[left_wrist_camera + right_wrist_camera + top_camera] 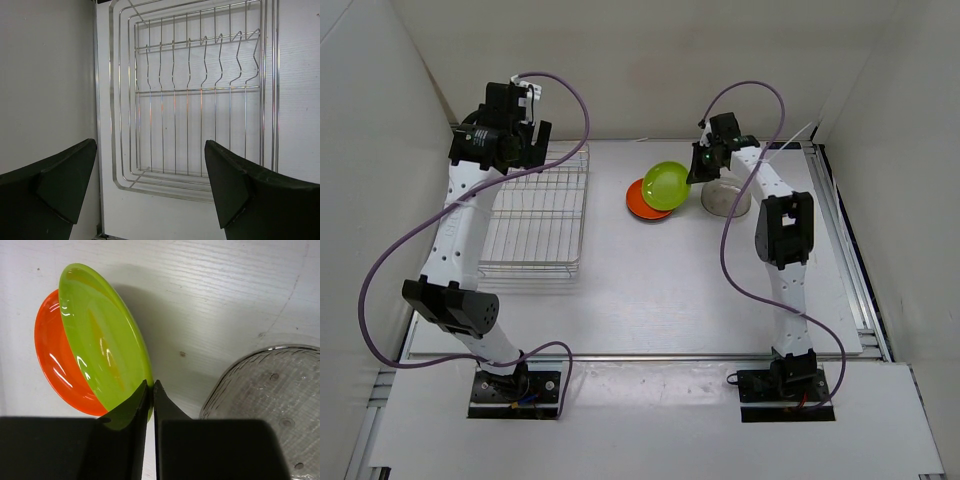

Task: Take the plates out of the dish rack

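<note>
The dish rack (535,215) (200,89), a silver wire basket, stands at the left with no plate showing in it. My left gripper (525,150) (150,150) hangs open above its far end, nothing between the fingers. An orange-red plate (638,201) (55,360) lies flat on the table right of the rack. A lime green plate (666,185) (100,340) tilts steeply over it, with my right gripper (698,170) (151,385) shut on its right rim. A clear translucent bowl (725,197) (270,395) lies just right of that gripper.
White walls close in the table at the back and on both sides. A metal rail (840,230) runs along the table's right edge. The left wall (45,75) stands close beside the rack.
</note>
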You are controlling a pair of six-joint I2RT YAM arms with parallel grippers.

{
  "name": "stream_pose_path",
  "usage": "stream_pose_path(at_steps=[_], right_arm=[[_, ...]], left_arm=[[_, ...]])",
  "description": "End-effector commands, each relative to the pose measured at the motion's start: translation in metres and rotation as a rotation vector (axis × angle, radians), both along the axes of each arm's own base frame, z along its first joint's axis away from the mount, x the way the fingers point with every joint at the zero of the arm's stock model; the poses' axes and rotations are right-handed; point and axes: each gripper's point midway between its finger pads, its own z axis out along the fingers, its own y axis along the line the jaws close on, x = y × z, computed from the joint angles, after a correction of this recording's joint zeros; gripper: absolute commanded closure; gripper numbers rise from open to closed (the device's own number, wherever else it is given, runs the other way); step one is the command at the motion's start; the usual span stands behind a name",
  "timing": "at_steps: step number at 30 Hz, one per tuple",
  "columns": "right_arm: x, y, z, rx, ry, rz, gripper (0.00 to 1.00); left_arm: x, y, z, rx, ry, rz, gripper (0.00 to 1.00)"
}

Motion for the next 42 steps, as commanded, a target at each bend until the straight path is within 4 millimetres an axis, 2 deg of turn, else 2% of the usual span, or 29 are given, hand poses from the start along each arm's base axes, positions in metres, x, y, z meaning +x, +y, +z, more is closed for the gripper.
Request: stream_pose_path(at_steps=[1, 5, 9, 10, 15, 18, 20, 23, 24, 25, 26, 27, 28, 29, 30, 31, 33, 34, 36, 37, 39, 41, 42], right_arm=[[0.009, 0.019, 0.021, 0.026, -0.073, 0.035, 0.9], [0.003, 0.028, 0.02, 0.017, -0.066, 0.049, 0.86], [0.004, 0.027, 0.019, 0.011, -0.068, 0.044, 0.85], [0.002, 0.032, 0.019, 0.011, -0.068, 0.053, 0.82], [0.0, 0.031, 0.016, 0.004, -0.063, 0.06, 0.76], [-0.002, 0.032, 0.02, 0.011, -0.061, 0.065, 0.73], [-0.006, 0.03, 0.03, 0.008, -0.073, 0.072, 0.71], [-0.012, 0.028, 0.052, 0.008, -0.101, 0.082, 0.42], [-0.019, 0.018, 0.076, 0.008, -0.13, 0.077, 0.11], [-0.019, 0.018, 0.076, 0.008, -0.13, 0.077, 0.1], [-0.024, 0.016, 0.1, 0.011, -0.176, 0.086, 0.01], [-0.029, 0.007, 0.105, 0.0, -0.181, 0.089, 0.0], [-0.031, -0.002, 0.13, -0.007, -0.228, 0.078, 0.0], [-0.037, -0.008, 0.137, -0.029, -0.233, 0.075, 0.0], [-0.036, -0.022, 0.141, -0.077, -0.249, 0.043, 0.0], [-0.041, -0.031, 0.161, -0.112, -0.296, 0.04, 0.0], [-0.047, -0.052, 0.167, -0.184, -0.308, 0.012, 0.0], [-0.056, -0.062, 0.177, -0.226, -0.334, 0.014, 0.0], [-0.062, -0.086, 0.182, -0.311, -0.341, -0.037, 0.0], [-0.072, -0.1, 0.186, -0.348, -0.342, -0.045, 0.0], [-0.079, -0.126, 0.19, -0.404, -0.343, -0.106, 0.0], [-0.096, -0.151, 0.193, -0.44, -0.341, -0.138, 0.0], [-0.106, -0.161, 0.206, -0.446, -0.364, -0.166, 0.0]], left_arm=[[-0.013, 0.005, 0.024, -0.015, -0.067, 0.022, 0.0], [-0.015, 0.005, 0.019, -0.018, -0.051, 0.027, 0.0], [-0.015, 0.005, 0.011, -0.013, -0.03, 0.027, 0.0], [-0.018, 0.006, 0.015, -0.015, -0.04, 0.027, 0.0], [-0.02, 0.005, 0.014, -0.02, -0.036, 0.02, 0.0], [-0.02, 0.005, 0.014, -0.021, -0.036, 0.02, 0.0], [-0.022, 0.005, 0.013, -0.02, -0.034, 0.02, 0.0], [-0.021, 0.006, 0.007, -0.033, -0.024, 0.024, 0.0], [-0.022, 0.002, -0.003, -0.072, -0.004, 0.009, 0.0], [-0.021, 0.005, -0.003, -0.073, -0.004, 0.018, 0.0], [-0.024, -0.001, -0.006, -0.109, 0.003, -0.004, 0.0], [-0.023, 0.002, -0.013, -0.132, 0.003, 0.013, 0.0], [-0.024, 0.004, -0.015, -0.148, -0.001, 0.022, 0.0], [-0.024, -0.001, -0.02, -0.171, 0.016, 0.009, 0.0], [-0.023, 0.003, -0.029, -0.182, 0.027, 0.033, 0.0], [-0.024, 0.001, -0.027, -0.199, 0.017, 0.031, 0.0], [-0.023, 0.005, -0.031, -0.237, 0.009, 0.051, 0.0], [-0.022, 0.008, -0.034, -0.244, 0.008, 0.066, 0.0], [-0.021, 0.014, -0.025, -0.269, -0.035, 0.076, 0.0], [-0.02, 0.013, -0.034, -0.276, -0.021, 0.086, 0.0], [-0.021, 0.027, -0.026, -0.286, -0.061, 0.113, 0.0], [-0.019, 0.029, -0.028, -0.317, -0.062, 0.114, 0.0], [-0.019, 0.034, -0.028, -0.323, -0.063, 0.124, 0.0]])
